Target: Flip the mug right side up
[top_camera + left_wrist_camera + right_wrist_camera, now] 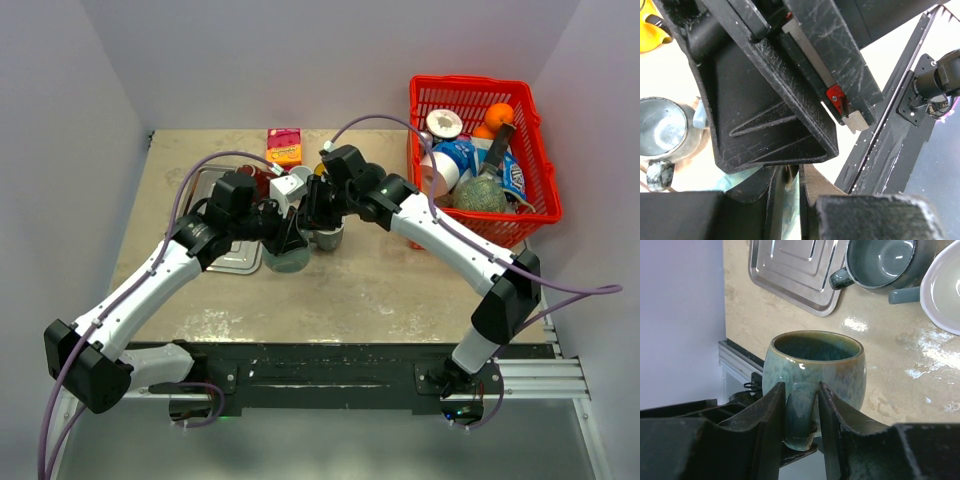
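The mug (815, 365) is glazed teal-green with a loop handle. In the right wrist view its open mouth points toward the top of the frame. My right gripper (801, 410) is partly open around the handle, one finger on each side. My left gripper (792, 192) is shut on the mug's handle. In the top view both grippers meet at the table's middle, the left (290, 240) and the right (312, 222), with the mug (288, 260) between them well above the table.
A metal tray (215, 195) lies left of the mug. A dark grey mug (880, 262) and a white bowl (945, 290) stand beside it. A juice carton (284, 146) stands at the back. A red basket (545, 150) of items fills the back right.
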Available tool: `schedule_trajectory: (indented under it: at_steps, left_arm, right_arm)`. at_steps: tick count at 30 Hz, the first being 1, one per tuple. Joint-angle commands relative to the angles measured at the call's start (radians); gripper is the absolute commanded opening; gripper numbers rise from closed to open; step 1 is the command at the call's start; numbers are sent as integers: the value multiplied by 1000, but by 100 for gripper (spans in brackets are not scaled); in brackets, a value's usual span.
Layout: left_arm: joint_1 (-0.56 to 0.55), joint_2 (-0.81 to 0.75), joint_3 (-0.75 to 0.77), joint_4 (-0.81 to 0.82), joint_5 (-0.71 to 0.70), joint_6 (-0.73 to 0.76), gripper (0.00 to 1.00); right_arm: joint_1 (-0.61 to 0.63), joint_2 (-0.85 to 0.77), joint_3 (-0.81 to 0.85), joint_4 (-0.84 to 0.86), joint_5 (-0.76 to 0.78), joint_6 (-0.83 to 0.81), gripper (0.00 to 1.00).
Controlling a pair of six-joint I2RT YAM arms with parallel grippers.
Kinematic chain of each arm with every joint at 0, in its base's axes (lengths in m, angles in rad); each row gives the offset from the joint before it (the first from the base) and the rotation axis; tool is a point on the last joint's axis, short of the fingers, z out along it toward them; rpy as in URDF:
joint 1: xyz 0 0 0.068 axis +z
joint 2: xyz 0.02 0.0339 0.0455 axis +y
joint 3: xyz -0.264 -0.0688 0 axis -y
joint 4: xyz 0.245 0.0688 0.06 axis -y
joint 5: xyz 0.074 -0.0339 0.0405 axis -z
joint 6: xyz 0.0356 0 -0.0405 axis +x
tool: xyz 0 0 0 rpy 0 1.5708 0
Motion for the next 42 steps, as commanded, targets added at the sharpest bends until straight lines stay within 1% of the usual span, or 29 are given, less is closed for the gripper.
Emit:
schedule_trajectory:
  at_steps: [1,3,5,6,7,11,14,15,16,17,20,21,25,32,34,40,42]
  left_arm:
    - [9,-20,65,193,-69,-2,0]
    - [9,-18,65,195,-73,-10,0]
    - [11,-20,64,198,-72,-13,0]
    - [9,-21,62,198,-75,-16,0]
    - [11,-21,59,200,-75,-18,0]
    - [11,-21,56,198,-84,-25,1]
    - [11,-21,55,198,-87,-28,12]
    - [11,-21,53,197,-86,-30,23]
    - [9,-21,53,196,-87,-32,28]
    - [9,-21,53,196,-86,-32,38]
    - [9,-21,48,196,-80,-32,50]
    - [9,-21,47,195,-72,-33,52]
    - [11,-21,44,195,-60,-30,57]
    - [9,-32,59,172,-70,-19,71]
    - [11,-36,67,169,-80,-15,74]
    - [11,-62,77,166,-77,-6,82]
    - [11,-70,84,167,-72,-2,83]
  right_arm:
    - [29,1,24,-57,-32,-36,38]
    - [32,-1,21,-60,-32,-38,36]
    - [37,-1,15,-52,-32,-39,27]
    - [37,-2,15,-52,-32,-39,16]
    - [37,-2,12,-50,-35,-38,0]
    - [38,-17,0,-35,-32,-38,0]
    - [38,-37,-10,-23,-9,-39,0]
    - [38,-42,-13,-21,8,-41,0]
    - [38,-53,-13,-20,14,-41,0]
    - [38,-56,-10,-23,22,-41,0]
    - [38,-76,-8,-24,59,-42,0]
    - [38,-83,-8,-23,63,-44,0]
    - [37,-99,-7,-34,86,-49,0]
    - [17,-157,-16,-87,143,-81,0]
    - [5,-186,-20,-118,164,-105,0]
    - [-43,-276,-60,-187,290,-173,0]
    - [-60,-295,-79,-190,330,-188,0]
